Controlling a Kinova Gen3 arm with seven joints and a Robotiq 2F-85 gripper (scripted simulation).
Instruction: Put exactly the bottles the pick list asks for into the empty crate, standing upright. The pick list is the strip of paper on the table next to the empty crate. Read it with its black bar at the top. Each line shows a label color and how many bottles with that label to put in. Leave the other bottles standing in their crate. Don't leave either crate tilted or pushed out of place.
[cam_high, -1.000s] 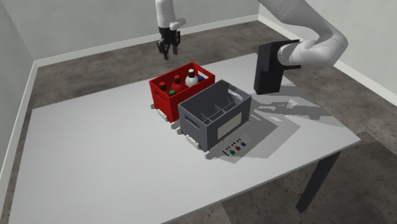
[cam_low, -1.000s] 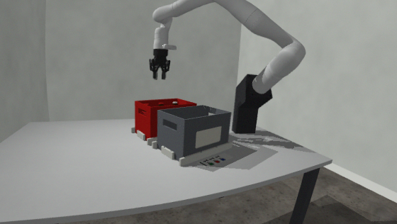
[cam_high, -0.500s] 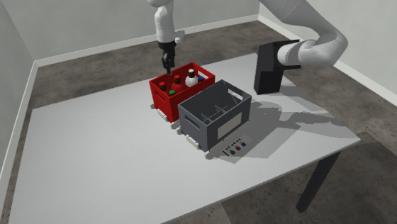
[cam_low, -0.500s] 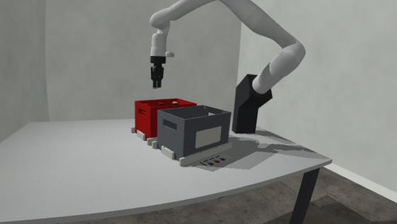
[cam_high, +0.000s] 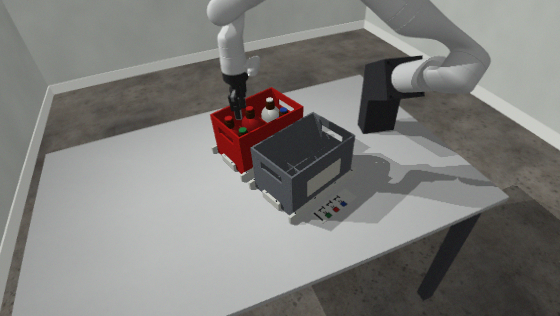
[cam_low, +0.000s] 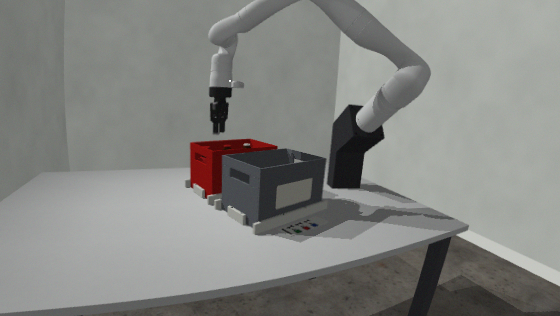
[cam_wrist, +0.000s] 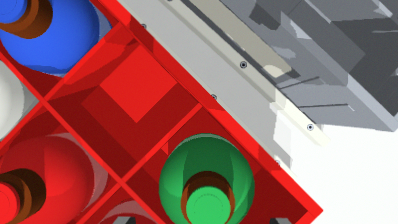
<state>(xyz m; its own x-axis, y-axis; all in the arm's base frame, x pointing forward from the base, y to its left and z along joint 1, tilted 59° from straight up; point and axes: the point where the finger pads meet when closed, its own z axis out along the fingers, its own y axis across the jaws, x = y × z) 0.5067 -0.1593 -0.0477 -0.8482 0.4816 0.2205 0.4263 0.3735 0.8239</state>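
One claw (cam_high: 238, 116) (cam_low: 218, 132) (cam_wrist: 202, 221), open, nothing gripped, suspended above the red crate (cam_high: 240, 148) (cam_low: 201, 175) (cam_wrist: 300, 202), left of centre in the top view. One green-capped bottle (cam_high: 243, 131) (cam_wrist: 206, 180), stood upright in the red crate, seen lower centre in the wrist view. One gray crate (cam_high: 273, 175) (cam_low: 242, 192) (cam_wrist: 320, 55), set beside it.

Red crate (cam_high: 230, 152) (cam_low: 201, 172) (cam_wrist: 295, 190): wrist view, cell at eleven o'clock from green bottle (cam_wrist: 206, 175) free; dividers (cam_wrist: 162, 143) wall it.
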